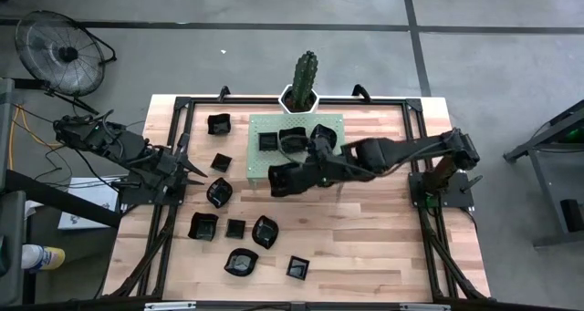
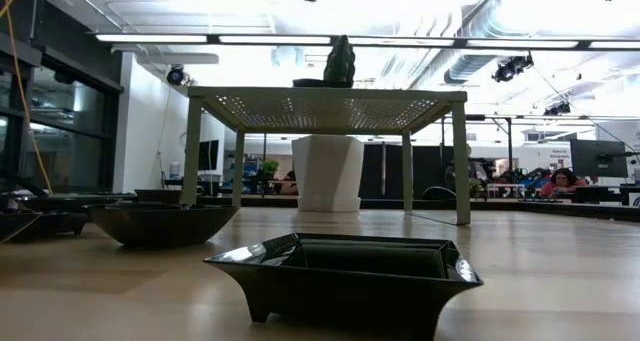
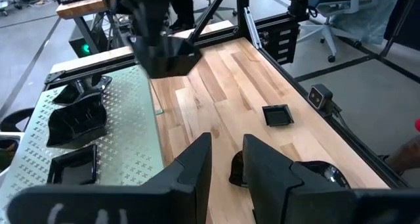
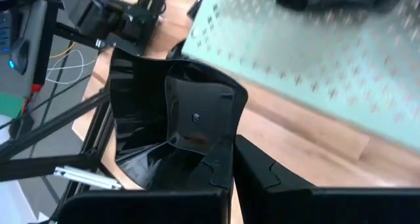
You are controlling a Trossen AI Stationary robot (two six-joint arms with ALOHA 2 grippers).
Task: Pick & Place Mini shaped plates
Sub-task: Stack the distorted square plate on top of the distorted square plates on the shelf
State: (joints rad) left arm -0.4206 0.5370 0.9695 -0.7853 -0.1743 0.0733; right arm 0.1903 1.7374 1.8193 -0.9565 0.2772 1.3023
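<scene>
While the right gripper point(image 1: 290, 176) hangs over the front edge of the green stand point(image 1: 330, 121), its fingers are clamped on the rim of a square plate point(image 4: 172, 125), held tilted above the wood. Three plates point(image 1: 292, 138) sit on the stand, and about eight more lie scattered on the table point(image 1: 365, 247) to its left and front. Parked at the table's left edge, the left gripper point(image 3: 226, 159) has its fingers slightly parted, holding nothing.

The stand point(image 1: 297, 147) sits at the back of the table point(image 1: 365, 238), with three plates point(image 1: 292, 138) on it and a cactus point(image 1: 302, 78) behind it. More plates point(image 1: 235, 229) lie in front and left.
</scene>
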